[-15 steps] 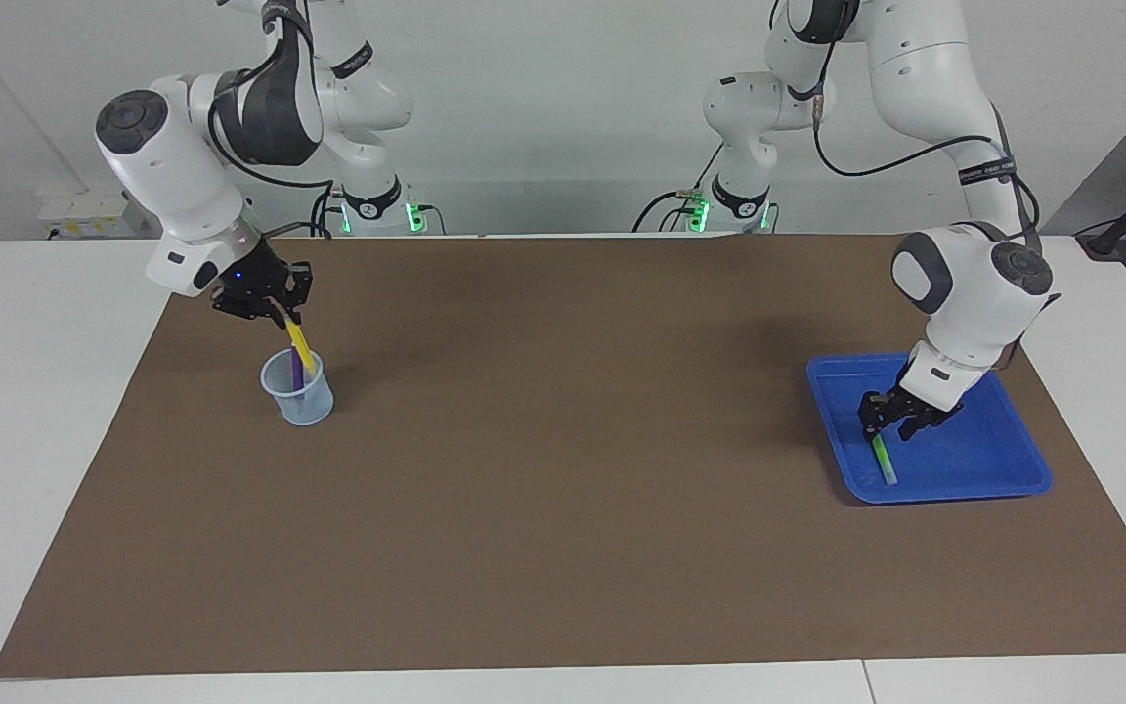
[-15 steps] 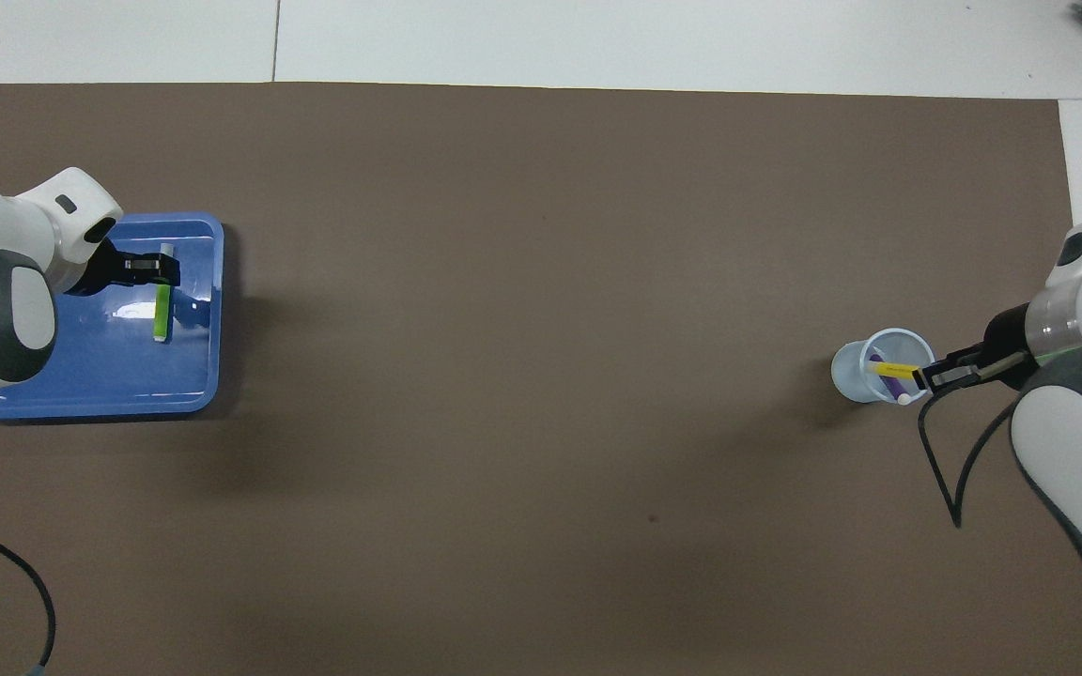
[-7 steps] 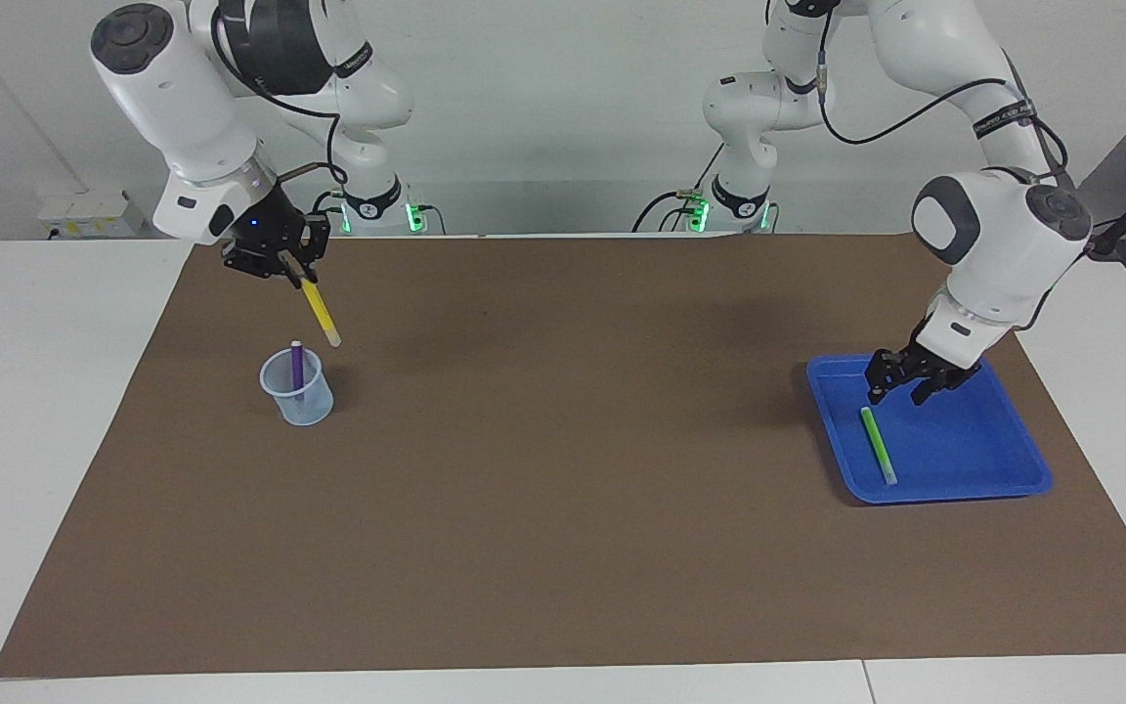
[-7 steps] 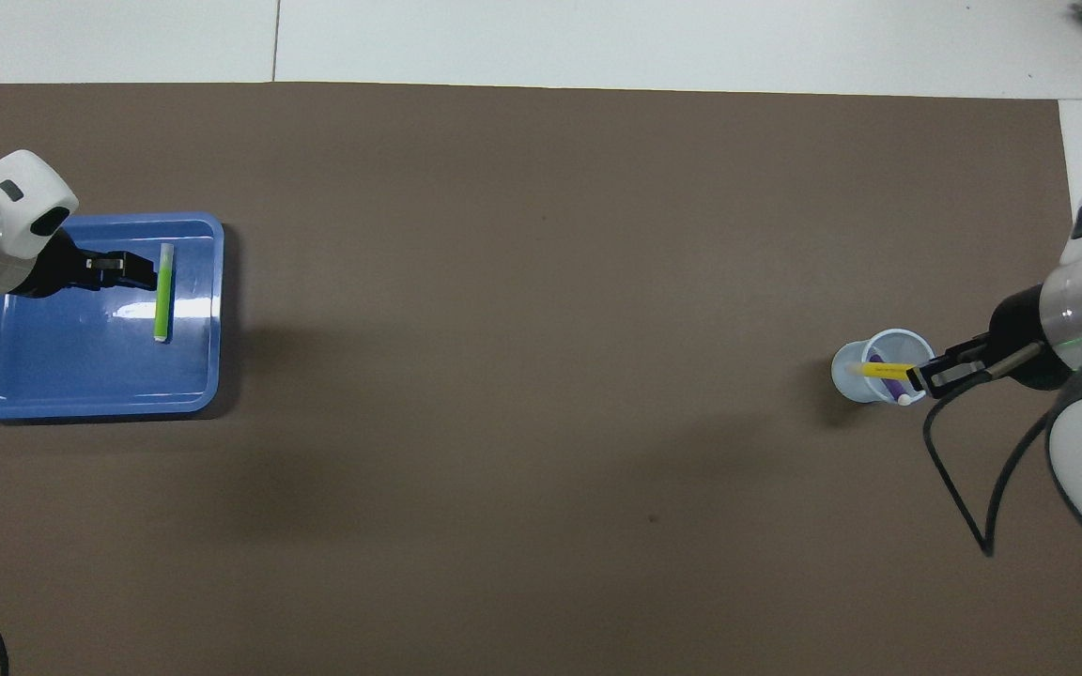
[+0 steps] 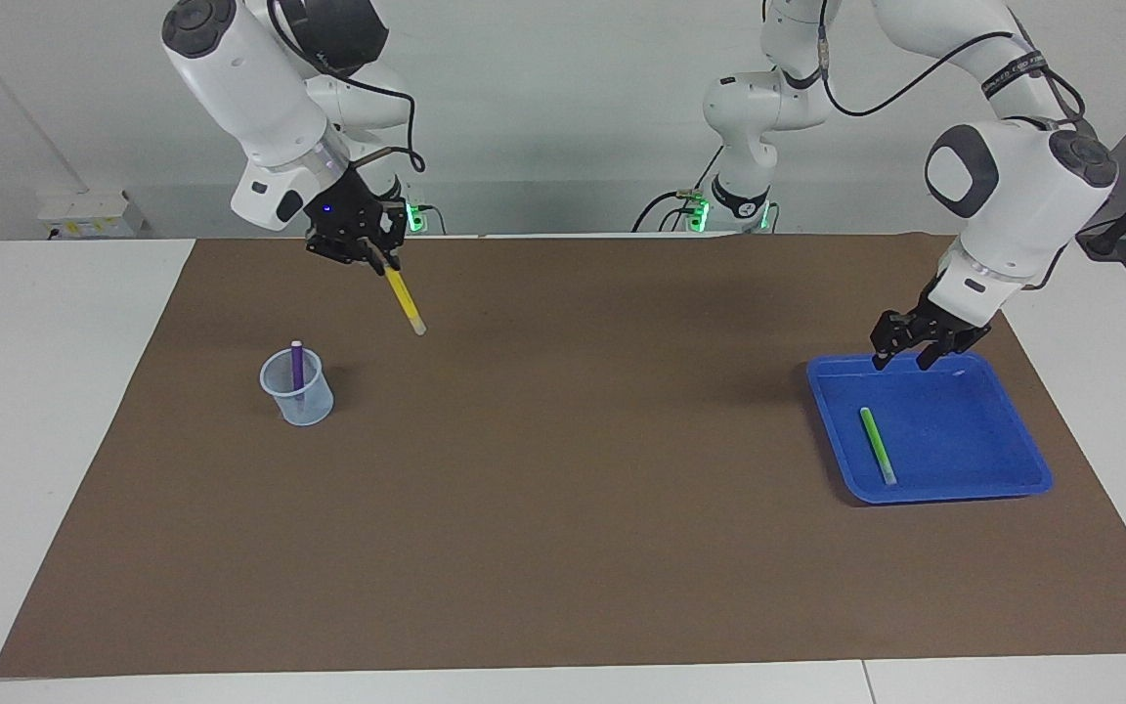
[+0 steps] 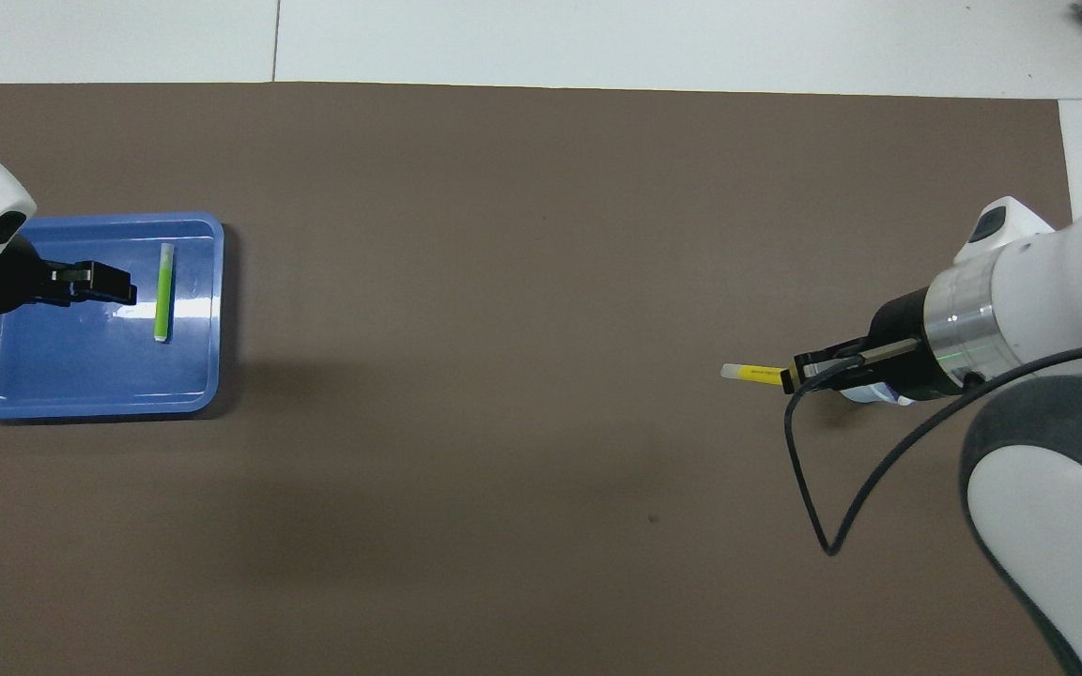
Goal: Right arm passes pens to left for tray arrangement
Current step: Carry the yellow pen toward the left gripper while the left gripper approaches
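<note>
My right gripper [image 5: 379, 264] [image 6: 790, 377] is shut on the top of the yellow pen [image 5: 404, 301] [image 6: 753, 373]. It holds the pen slanted in the air over the brown mat, beside the cup toward the table's middle. The purple pen [image 5: 296, 364] stands in the translucent cup [image 5: 297, 389]; in the overhead view my right wrist covers both. The green pen [image 5: 878, 445] [image 6: 162, 291] lies flat in the blue tray [image 5: 974, 469] [image 6: 81, 385]. My left gripper [image 5: 900, 362] [image 6: 131, 287] hangs open and holds nothing, above the tray.
A brown mat [image 5: 573, 469] covers most of the white table. The right arm's black cable [image 6: 813, 488] loops below its wrist. Only the cup and the tray stand on the mat.
The right gripper lifted the yellow pen out of the cup and carried it toward the table's middle. The left gripper let go of the green pen, rose and drew back toward the robots.
</note>
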`<state>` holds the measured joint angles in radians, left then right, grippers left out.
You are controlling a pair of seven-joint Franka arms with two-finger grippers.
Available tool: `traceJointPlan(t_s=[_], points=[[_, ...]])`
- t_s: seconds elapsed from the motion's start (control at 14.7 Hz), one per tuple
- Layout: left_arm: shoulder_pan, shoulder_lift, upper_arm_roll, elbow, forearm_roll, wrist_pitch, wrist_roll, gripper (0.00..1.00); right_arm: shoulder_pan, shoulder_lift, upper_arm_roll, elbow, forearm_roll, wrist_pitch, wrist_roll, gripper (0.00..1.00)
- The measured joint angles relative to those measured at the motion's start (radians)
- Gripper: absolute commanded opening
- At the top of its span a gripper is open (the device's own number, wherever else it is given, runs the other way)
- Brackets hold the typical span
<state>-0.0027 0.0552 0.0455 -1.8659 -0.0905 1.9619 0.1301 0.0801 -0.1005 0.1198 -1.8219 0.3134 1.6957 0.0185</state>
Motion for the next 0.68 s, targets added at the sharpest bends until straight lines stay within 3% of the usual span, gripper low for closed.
traceJointPlan(t_s=[0.68], points=[[-0.109, -0.156, -0.002, 0.000, 0.030, -0.240, -0.244, 0.79, 0.132, 0.000, 0.002, -0.048, 0.145, 0.155, 0.278, 0.00]])
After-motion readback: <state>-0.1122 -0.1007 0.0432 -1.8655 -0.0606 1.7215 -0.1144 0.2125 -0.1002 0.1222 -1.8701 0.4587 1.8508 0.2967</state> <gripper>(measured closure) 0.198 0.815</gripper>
